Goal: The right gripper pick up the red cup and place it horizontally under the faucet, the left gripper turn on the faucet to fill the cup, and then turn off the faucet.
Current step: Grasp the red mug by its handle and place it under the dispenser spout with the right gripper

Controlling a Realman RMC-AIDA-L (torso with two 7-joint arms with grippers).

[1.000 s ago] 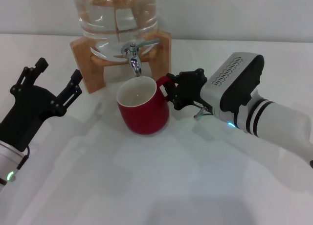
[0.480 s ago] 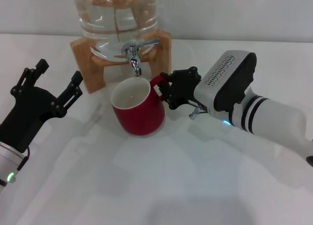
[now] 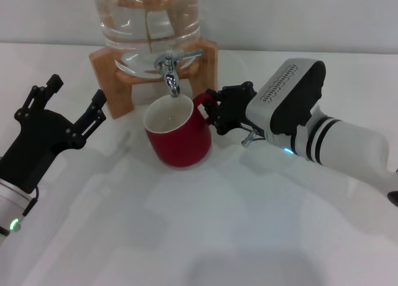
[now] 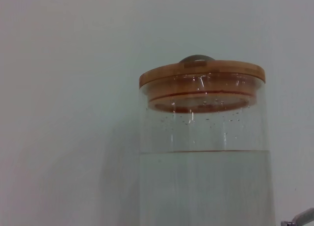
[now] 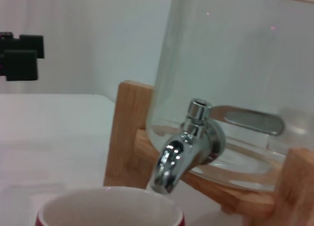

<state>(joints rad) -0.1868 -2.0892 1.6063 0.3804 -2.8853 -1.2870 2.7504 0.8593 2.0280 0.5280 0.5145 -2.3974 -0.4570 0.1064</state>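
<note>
The red cup (image 3: pixel 180 140) is held tilted to the left with its cream inside facing up, its rim just below the spout of the chrome faucet (image 3: pixel 169 71). My right gripper (image 3: pixel 211 115) comes in from the right and is shut on the cup's handle. My left gripper (image 3: pixel 76 91) hangs open to the left of the wooden stand, apart from the faucet. In the right wrist view the faucet (image 5: pixel 184 152) sits directly over the red cup's rim (image 5: pixel 108 209). No water is running from the spout. The lever handle points to the right.
The glass water jar (image 3: pixel 146 18) rests on a wooden stand (image 3: pixel 106 81) at the back of the white table (image 3: pixel 186 236). The left wrist view shows the jar's wooden lid (image 4: pixel 202 73) and the waterline. My right arm's grey housing (image 3: pixel 292 102) lies right of the cup.
My right gripper has carried the cup a little left and back toward the stand. The cup tilted on the way and is still tilted under the spout. The left arm has stayed still.
</note>
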